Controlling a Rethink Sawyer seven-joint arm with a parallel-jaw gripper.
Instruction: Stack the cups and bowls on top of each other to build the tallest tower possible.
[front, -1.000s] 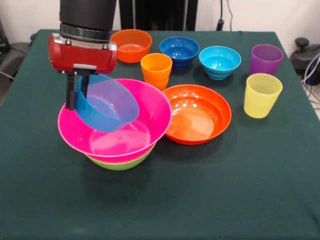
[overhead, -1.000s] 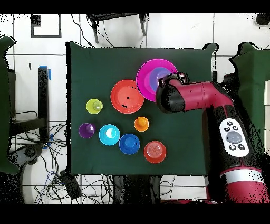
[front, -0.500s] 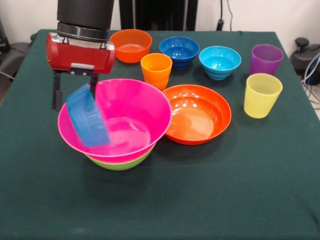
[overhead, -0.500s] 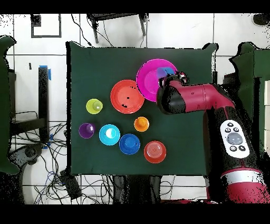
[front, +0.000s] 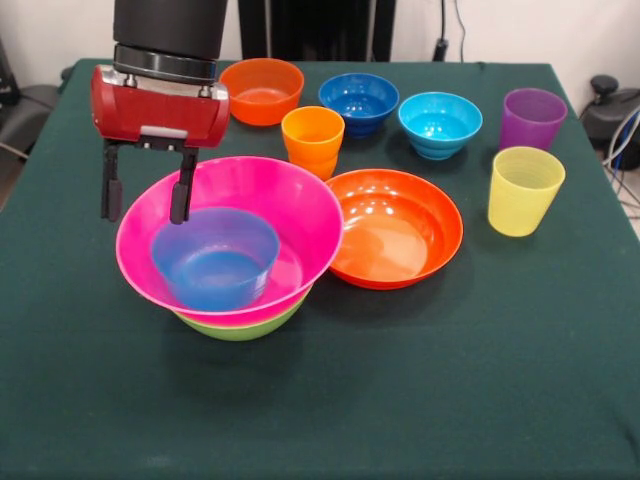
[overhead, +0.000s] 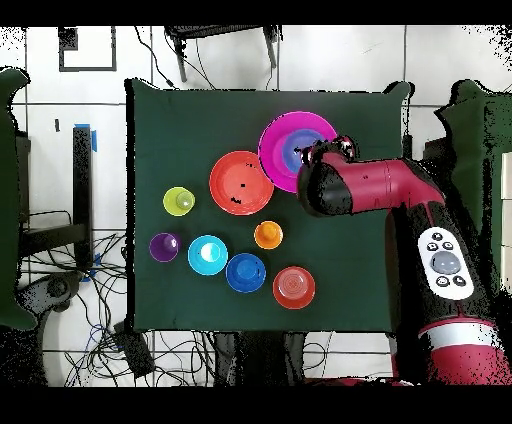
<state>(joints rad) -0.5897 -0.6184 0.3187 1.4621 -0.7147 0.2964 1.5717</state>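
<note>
Nearby, orange cup seemingly clears tool.

The small blue bowl, gripped by its rim and held tilted above the pink bowl a second ago, has been released and is now seated upright inside it. The gripper has been opened, its fingers spread across the pink bowl's far-left rim, empty.
</note>
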